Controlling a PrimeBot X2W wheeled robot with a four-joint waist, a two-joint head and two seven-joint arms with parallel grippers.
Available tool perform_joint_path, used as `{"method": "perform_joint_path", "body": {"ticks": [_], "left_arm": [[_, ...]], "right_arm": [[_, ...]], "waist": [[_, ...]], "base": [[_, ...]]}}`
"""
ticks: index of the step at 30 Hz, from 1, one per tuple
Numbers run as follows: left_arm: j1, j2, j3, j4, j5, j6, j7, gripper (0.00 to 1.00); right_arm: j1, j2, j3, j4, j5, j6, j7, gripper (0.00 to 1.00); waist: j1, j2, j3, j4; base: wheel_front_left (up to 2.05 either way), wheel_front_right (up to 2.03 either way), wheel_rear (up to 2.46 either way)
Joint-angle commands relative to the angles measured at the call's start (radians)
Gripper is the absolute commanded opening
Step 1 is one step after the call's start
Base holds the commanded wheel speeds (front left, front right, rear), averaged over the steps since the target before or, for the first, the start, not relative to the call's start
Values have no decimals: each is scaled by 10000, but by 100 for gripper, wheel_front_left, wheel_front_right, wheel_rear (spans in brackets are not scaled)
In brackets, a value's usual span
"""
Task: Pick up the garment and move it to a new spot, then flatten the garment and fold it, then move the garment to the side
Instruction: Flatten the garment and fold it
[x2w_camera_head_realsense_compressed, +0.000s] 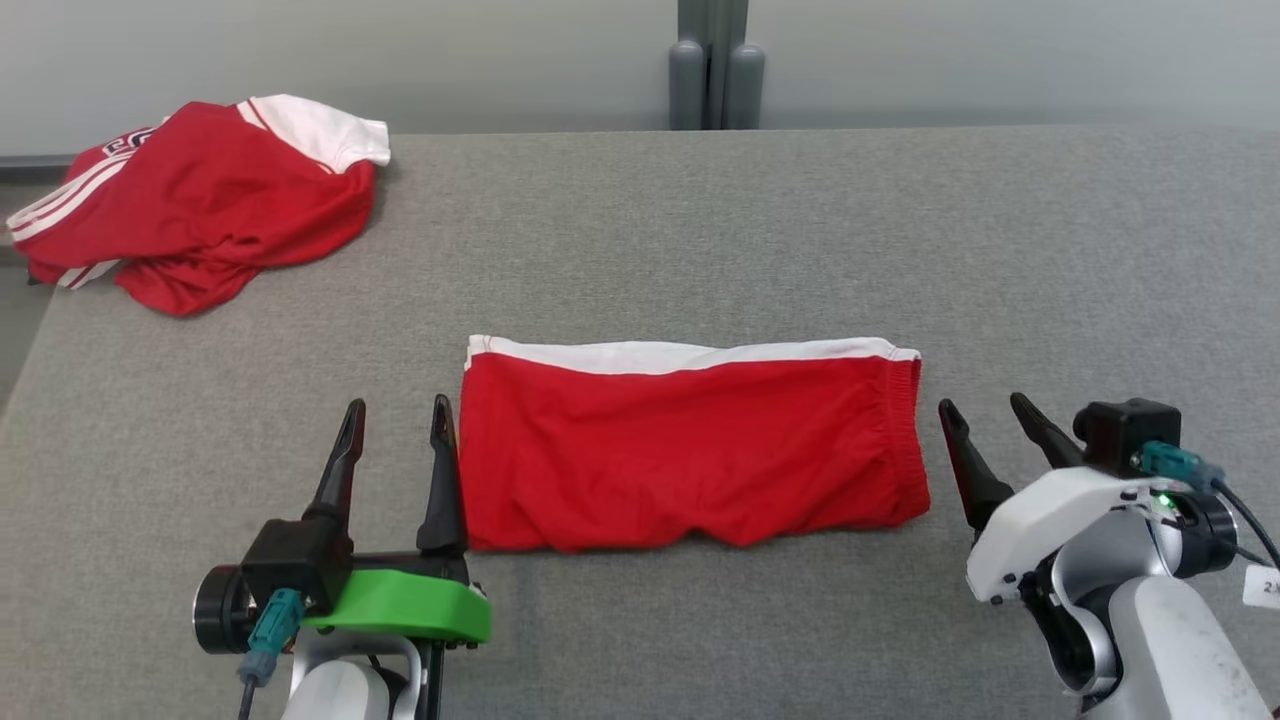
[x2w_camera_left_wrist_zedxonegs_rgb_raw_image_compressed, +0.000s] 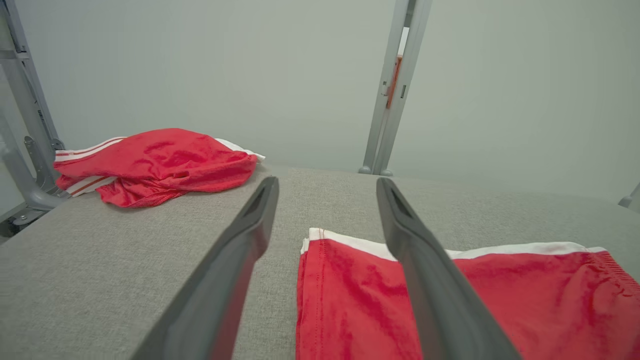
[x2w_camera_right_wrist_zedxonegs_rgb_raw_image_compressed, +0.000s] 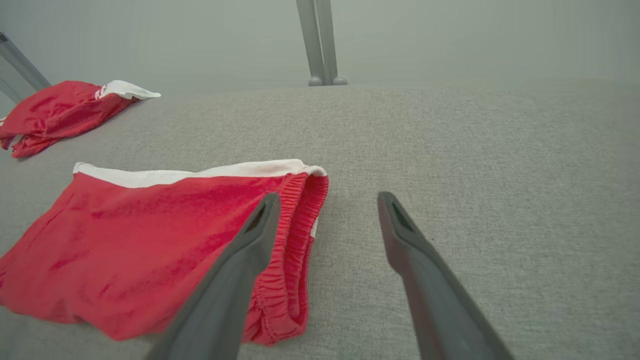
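The garment is a pair of red shorts with a white band, folded into a flat rectangle on the middle of the grey table; it also lies under the fingers in the left wrist view and the right wrist view. My left gripper stands open just off the garment's left edge, its inner finger almost touching the cloth, nothing held. My right gripper is open too, just off the elastic waistband at the right edge. In the wrist views, the left gripper and the right gripper hold nothing.
A second red and white garment lies crumpled at the table's far left corner, also visible from the left wrist and the right wrist. A grey post stands behind the table's far edge. The grey table stretches bare to the right.
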Motion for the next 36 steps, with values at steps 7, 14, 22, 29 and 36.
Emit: {"method": "perform_joint_path", "body": {"ticks": [7, 14, 22, 29, 36], "left_arm": [[197, -193, 372, 1, 133, -80, -5, 100], [388, -255, 557, 89, 333, -169, -5, 100], [478, -288, 849, 67, 467, -218, -6, 100], [395, -302, 864, 106, 544, -262, -6, 100], [229, -306, 792, 85, 594, -194, -6, 100]], "right_arm": [[-902, -427, 54, 981, 1144, 0, 1986, 100], [-1531, -471, -143, 2636, 1983, 0, 3541, 100], [-2132, -661, 32, 3513, 2387, 0, 3896, 11], [-2669, -1428, 258, 3615, 2682, -1, 3991, 0], [-2610, -2923, -49, 3261, 2840, 0, 4284, 0]], "waist": [[0, -1, 143, 845], [0, -1, 245, 1264], [0, -1, 337, 1283], [0, -1, 329, 772], [0, -1, 324, 256]], "base": [[0, 0, 0], [0, 0, 0], [0, 0, 0], [0, 0, 0], [0, 0, 0]]}}
